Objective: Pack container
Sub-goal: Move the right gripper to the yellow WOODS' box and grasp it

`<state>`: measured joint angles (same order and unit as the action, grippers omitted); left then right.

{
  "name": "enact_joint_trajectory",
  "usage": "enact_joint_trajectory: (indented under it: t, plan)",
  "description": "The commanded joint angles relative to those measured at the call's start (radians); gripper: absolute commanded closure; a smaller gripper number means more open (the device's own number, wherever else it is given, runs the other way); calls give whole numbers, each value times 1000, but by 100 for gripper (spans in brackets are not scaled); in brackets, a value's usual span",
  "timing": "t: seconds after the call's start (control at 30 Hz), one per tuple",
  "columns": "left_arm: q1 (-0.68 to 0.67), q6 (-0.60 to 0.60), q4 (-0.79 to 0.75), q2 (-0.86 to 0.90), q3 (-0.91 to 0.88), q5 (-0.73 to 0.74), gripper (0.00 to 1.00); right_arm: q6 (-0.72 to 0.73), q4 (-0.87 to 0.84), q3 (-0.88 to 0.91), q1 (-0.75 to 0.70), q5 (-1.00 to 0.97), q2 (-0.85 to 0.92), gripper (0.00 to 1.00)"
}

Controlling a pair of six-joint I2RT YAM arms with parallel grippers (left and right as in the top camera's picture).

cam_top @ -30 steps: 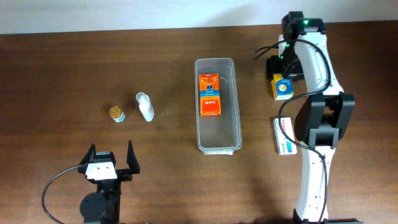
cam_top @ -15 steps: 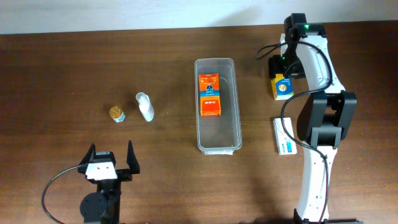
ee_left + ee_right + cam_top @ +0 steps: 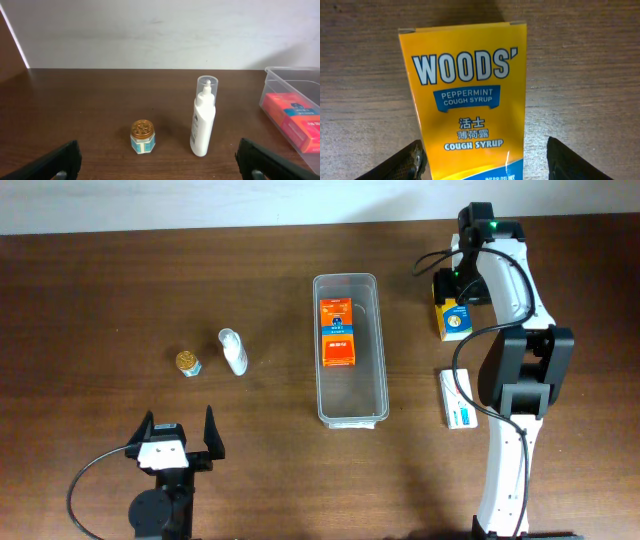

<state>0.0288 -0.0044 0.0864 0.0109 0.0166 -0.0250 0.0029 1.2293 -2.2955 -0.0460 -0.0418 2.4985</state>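
The container [image 3: 350, 395], a long clear bin, lies mid-table with two orange boxes [image 3: 339, 332] inside. A yellow cough syrup box [image 3: 453, 321] lies flat at the far right. My right gripper [image 3: 452, 298] stands over its far end. In the right wrist view the box [image 3: 470, 90] fills the space between the fingers of the right gripper [image 3: 487, 162]. The left finger [image 3: 410, 162] is at the box's edge. A strip of table shows before the right finger. My left gripper [image 3: 179, 420] rests wide open near the front left, holding nothing.
A white pump bottle [image 3: 233, 351] and a small gold-lidded jar [image 3: 187, 362] stand left of the container, ahead of the left gripper [image 3: 160, 162]. A white and blue box [image 3: 458, 398] lies beside the right arm's elbow. The container's corner [image 3: 295, 75] shows at the right of the left wrist view.
The right gripper has shifted slightly over the yellow box and its jaws have narrowed around it. The left arm and all other objects are unmoved.
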Motion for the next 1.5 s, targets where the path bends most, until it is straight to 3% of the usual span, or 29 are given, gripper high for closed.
enact_joint_trajectory:
  t: [0.0,0.67,0.97,1.27,1.47]
  plan:
    - [5,-6,-3,-6,-7,14,1,1,-9,9,0,-11,14,30]
    - [5,-6,-3,-6,-7,14,1,0,-27,9,0,11,50,31]
    - [5,-6,-3,-6,-7,14,1,1,-29,9,0,11,50,51]
    - [5,-6,-3,-6,-7,14,1,2,0,-12,0,20,43,52]
    - [5,-6,-3,-6,-7,14,1,5,66,-119,0,112,20,52]
